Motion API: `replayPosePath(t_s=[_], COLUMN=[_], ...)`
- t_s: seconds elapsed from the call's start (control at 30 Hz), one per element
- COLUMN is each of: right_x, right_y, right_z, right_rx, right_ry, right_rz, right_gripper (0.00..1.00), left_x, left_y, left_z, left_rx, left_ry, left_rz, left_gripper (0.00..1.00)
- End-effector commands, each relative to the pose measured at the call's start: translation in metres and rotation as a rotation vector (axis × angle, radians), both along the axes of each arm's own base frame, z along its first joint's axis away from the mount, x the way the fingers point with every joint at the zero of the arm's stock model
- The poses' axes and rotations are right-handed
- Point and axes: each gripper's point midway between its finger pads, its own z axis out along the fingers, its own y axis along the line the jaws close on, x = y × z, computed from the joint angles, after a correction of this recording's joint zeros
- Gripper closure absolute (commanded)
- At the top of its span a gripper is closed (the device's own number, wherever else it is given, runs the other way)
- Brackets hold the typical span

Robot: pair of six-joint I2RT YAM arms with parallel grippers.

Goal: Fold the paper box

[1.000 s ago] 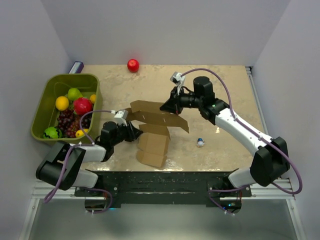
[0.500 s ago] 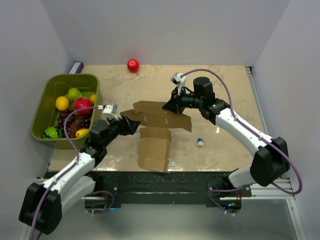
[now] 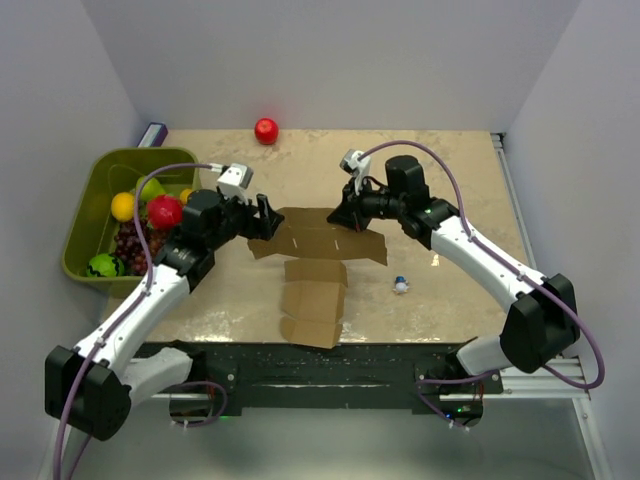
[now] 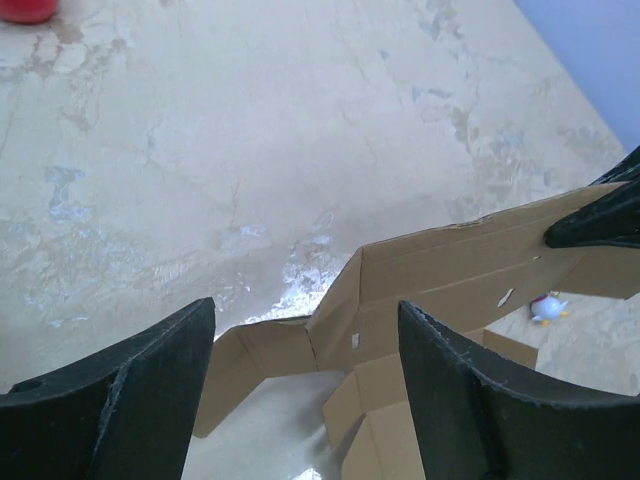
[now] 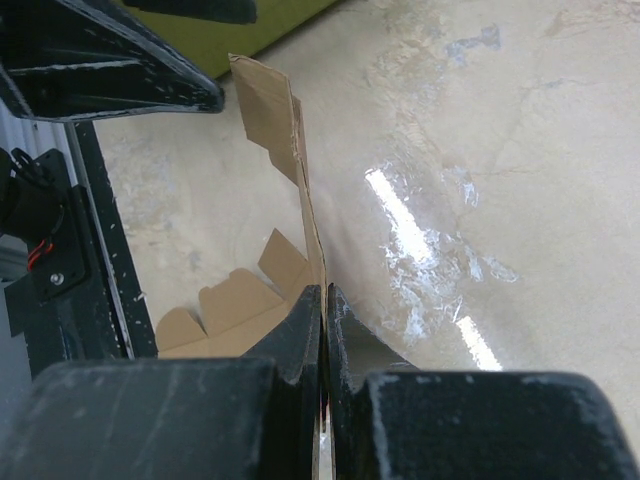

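The paper box (image 3: 313, 290) is a flat brown cardboard sheet with creased flaps, lying mid-table with its far strip raised. My right gripper (image 3: 346, 214) is shut on the far edge of that strip; in the right wrist view the cardboard (image 5: 272, 105) stands on edge between the closed fingers (image 5: 324, 296). My left gripper (image 3: 268, 217) is open and empty, just above the strip's left end. In the left wrist view the cardboard (image 4: 440, 275) lies between and beyond its spread fingers (image 4: 305, 335), not touching them.
A green bin (image 3: 98, 171) with fruit stands at the left. A red apple (image 3: 266, 131) sits at the far edge. A small white and blue object (image 3: 401, 285) lies right of the sheet. A purple-white item (image 3: 152, 134) lies behind the bin.
My left arm has swung up and away from the near side to the strip's left end. The sheet has settled flatter. My right gripper has kept its hold.
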Motion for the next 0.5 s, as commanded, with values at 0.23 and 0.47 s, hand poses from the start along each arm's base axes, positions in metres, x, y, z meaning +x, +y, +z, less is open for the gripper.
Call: replayPosePath(t_s=[0.23, 0.47], right_x=[0.009, 0.009], right_y=[0.004, 0.006], right_z=[0.013, 0.009], right_rx=[0.008, 0.0], right_ry=[-0.048, -0.04], right_rz=[0.025, 0.037], right_gripper=[1.0, 1.0], left_x=[0.008, 0.012], left_y=[-0.017, -0.029], left_z=[-0.01, -0.018], left_rx=[0.176, 0.165], left_ry=[0.006, 0.021], left_rz=[-0.2, -0.258], left_gripper=[0.37, 0.49])
